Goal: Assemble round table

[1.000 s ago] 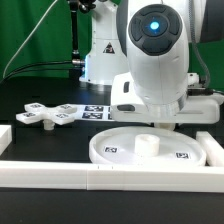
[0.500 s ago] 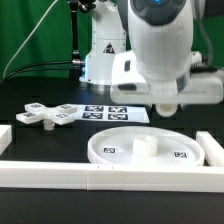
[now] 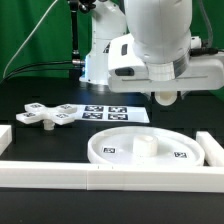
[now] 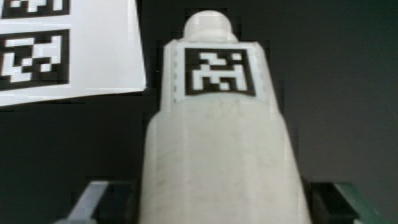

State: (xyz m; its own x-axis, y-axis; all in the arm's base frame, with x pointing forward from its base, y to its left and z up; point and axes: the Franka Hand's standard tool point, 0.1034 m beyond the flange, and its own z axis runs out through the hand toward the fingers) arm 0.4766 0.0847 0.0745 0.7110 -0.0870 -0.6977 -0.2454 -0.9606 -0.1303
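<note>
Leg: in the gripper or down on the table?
In the gripper. Wrist view: leg sits clamped between both fingers; exterior view shows it held clear of the disc.

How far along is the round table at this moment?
Done: nothing looks joined. The round disc lies alone, its centre hub bare. In hand: the leg sits between the fingers of the gripper. Left: leg into disc, then the cross-shaped base, lying apart.
</note>
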